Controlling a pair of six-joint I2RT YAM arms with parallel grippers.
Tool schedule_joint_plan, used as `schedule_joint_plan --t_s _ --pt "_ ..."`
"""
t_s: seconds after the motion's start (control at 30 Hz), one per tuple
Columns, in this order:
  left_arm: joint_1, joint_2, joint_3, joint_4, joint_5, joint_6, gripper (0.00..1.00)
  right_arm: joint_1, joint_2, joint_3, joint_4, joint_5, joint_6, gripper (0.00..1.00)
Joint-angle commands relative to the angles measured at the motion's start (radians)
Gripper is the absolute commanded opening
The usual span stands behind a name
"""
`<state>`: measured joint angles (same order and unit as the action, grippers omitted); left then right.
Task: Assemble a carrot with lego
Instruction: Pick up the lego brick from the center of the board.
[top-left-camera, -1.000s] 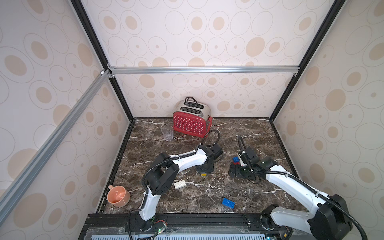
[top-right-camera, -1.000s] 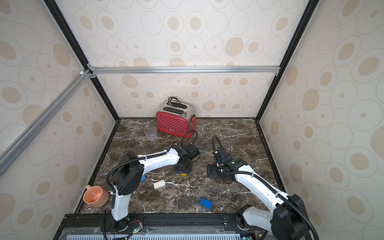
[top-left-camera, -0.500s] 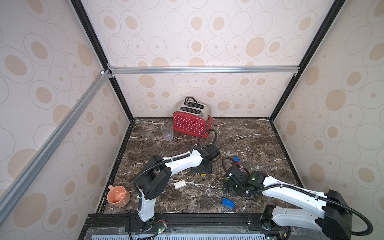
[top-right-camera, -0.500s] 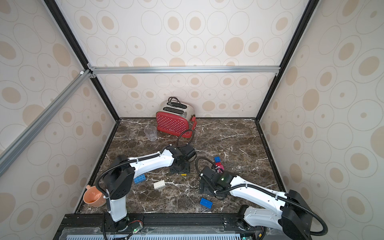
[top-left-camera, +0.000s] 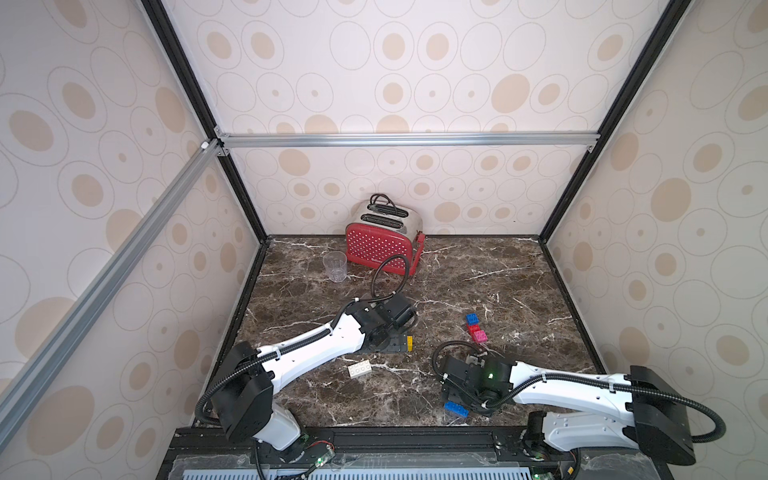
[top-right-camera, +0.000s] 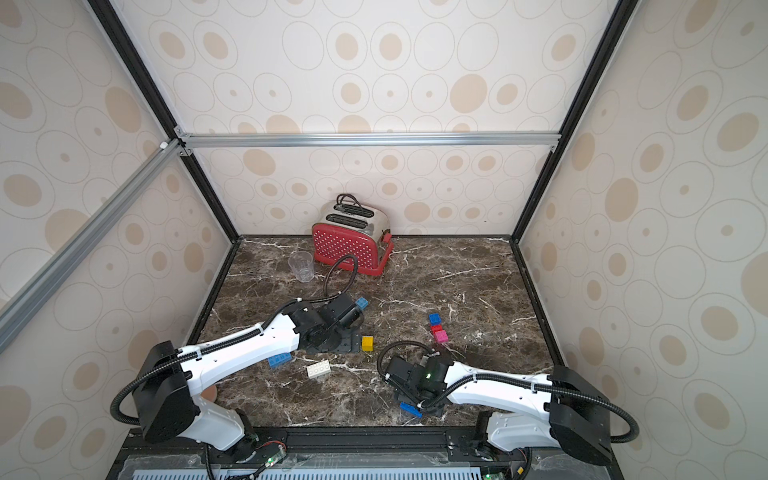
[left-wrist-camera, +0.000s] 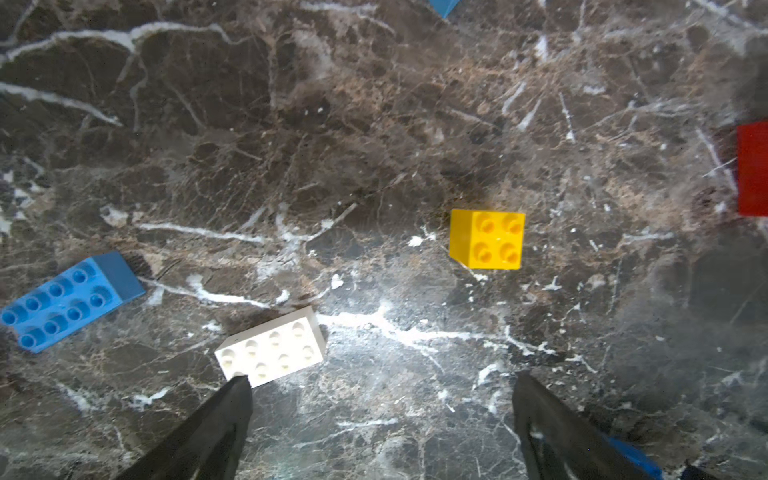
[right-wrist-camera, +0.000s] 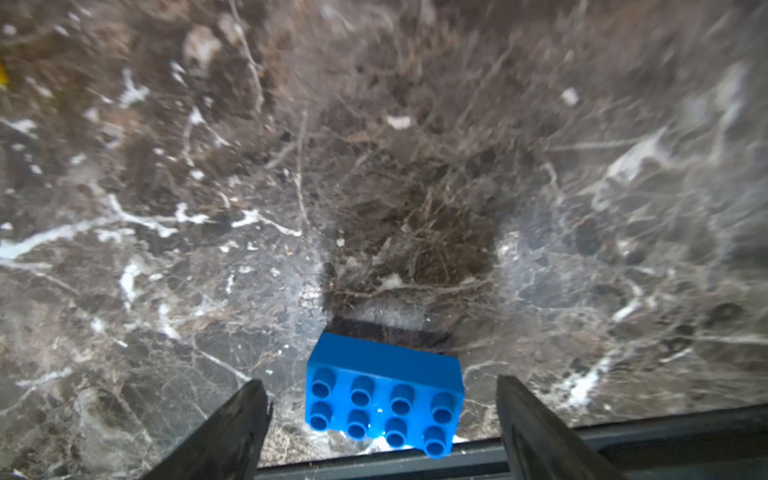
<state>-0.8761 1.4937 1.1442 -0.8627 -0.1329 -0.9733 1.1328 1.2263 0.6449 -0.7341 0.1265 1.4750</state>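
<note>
**Operator:** Report end-effector status.

**Unit:** My right gripper (right-wrist-camera: 380, 380) is spread. Its fingers straddle a blue eight-stud brick (right-wrist-camera: 384, 395) without touching it. That brick lies studs-up on the table (right-wrist-camera: 374, 166), close to the table's edge. My left gripper (left-wrist-camera: 381, 378) is also spread and carries nothing. A white brick (left-wrist-camera: 272, 347) lies near one of its fingertips. A yellow four-stud brick (left-wrist-camera: 487, 240) lies farther ahead, and a second long blue brick (left-wrist-camera: 68, 301) lies off to the white brick's side.

**Operator:** State assembly progress.

**Unit:** I judge the task to be at its start. There is no carrot yet: no tapered stack shows in any view. Beyond both grippers, in a top view, a small blue brick (top-right-camera: 435, 319), a red brick (top-right-camera: 436, 328) and a pink brick (top-right-camera: 441, 336) sit touching in a row. I cannot tell whether they are pressed together. A lone blue brick (top-right-camera: 361, 302) lies beside my left wrist. Remaining work: every layer, from the yellow tip to the wide end.
</note>
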Motion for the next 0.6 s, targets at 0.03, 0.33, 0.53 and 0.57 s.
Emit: schedule_joint_plan --t_s 0.03,0.33,0.53,0.57 --pt "0.005 -0.051 -0.029 -0.05 -0.035 -0.018 0.99 0.017 0.033 -0.021 0.035 -0.031 0.088 0.88" --pt "0.006 -0.072 -0.04 -0.051 -0.033 -0.01 0.99 0.035 0.032 -0.049 0.05 -0.054 0.138 0.84" --pt "0.006 -0.075 -0.049 -0.05 -0.032 -0.009 0.99 0.036 0.038 -0.048 0.045 -0.059 0.142 0.78" --pt "0.006 -0.078 -0.051 -0.049 -0.033 -0.009 0.99 0.036 0.039 -0.046 0.044 -0.056 0.14 0.77"
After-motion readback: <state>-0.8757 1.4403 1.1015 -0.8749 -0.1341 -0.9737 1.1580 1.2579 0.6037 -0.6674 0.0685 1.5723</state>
